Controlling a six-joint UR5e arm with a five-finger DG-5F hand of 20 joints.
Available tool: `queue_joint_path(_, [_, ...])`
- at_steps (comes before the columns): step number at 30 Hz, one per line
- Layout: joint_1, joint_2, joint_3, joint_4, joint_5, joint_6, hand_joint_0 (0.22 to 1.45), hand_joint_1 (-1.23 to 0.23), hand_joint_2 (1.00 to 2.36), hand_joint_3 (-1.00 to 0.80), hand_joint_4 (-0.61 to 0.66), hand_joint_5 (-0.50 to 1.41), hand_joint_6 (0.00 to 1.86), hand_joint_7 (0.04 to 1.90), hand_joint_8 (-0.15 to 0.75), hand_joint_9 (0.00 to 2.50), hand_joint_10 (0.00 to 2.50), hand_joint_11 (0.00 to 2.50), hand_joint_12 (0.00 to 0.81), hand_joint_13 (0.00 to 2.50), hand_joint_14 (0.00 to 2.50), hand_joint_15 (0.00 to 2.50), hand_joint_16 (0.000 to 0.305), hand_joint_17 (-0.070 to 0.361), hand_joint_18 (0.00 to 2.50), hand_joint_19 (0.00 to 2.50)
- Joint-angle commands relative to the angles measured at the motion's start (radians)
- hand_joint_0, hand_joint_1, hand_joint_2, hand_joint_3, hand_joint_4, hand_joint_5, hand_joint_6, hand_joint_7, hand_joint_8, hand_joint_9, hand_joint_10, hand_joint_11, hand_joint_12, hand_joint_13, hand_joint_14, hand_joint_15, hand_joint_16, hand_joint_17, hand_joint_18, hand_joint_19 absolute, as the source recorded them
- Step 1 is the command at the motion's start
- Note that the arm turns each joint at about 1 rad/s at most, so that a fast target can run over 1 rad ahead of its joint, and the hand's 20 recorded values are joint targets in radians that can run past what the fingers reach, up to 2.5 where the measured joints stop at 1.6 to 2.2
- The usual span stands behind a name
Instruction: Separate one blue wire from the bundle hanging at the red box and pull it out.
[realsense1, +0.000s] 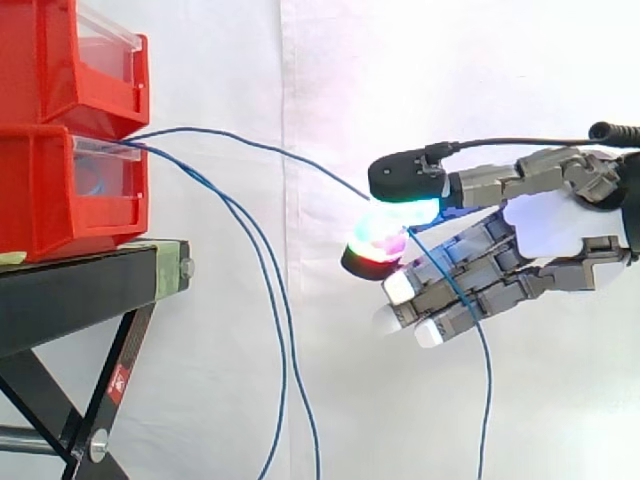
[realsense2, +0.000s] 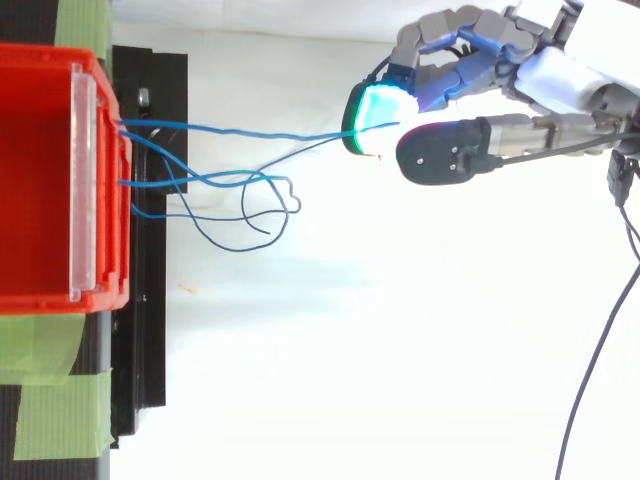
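Grey-white hand (realsense1: 545, 225), green-glowing pads (realsense2: 376, 106)

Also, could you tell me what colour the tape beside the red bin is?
Light green; the tape shows best in the top view.

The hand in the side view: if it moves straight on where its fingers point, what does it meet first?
Probably the hanging blue wires before the black stand; the hand might pass beside them, since depth is unclear.

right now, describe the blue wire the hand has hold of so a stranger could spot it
Find the lower red bin on the black stand. Blue wires leave its front and droop floorward. The held wire alone stretches sideways to the hand, pinched between glowing fingertips.
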Motion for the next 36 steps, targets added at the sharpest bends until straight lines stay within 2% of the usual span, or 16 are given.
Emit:
queue_joint_path(1, [0.0, 0.0, 0.0, -0.001, 0.001, -0.002, 0.61, -0.81, 1.02, -0.13, 0.15, -0.16, 0.84, 1.21, 0.342, 0.72, 0.02, 0.64, 0.448, 0.49, 0.01, 0.44, 0.058, 0.131, 0.58, 0.47])
queue_joint_path(11, [0.0, 0.0, 0.0, -0.001, 0.001, -0.002, 0.61, -0.81, 1.02, -0.12, 0.15, -0.16, 0.84, 1.21, 0.341, 0.72, 0.02, 0.64, 0.447, 0.49, 0.02, 0.45, 0.058, 0.13, 0.59, 0.48])
queue_joint_path(36, [0.0, 0.0, 0.0, -0.002, 0.001, -0.002, 0.62, -0.81, 1.02, -0.12, 0.14, -0.16, 0.84, 1.19, 0.335, 0.82, 0.02, 0.83, 0.435, 0.55, 0.01, 0.45, 0.055, 0.125, 0.62, 0.43])
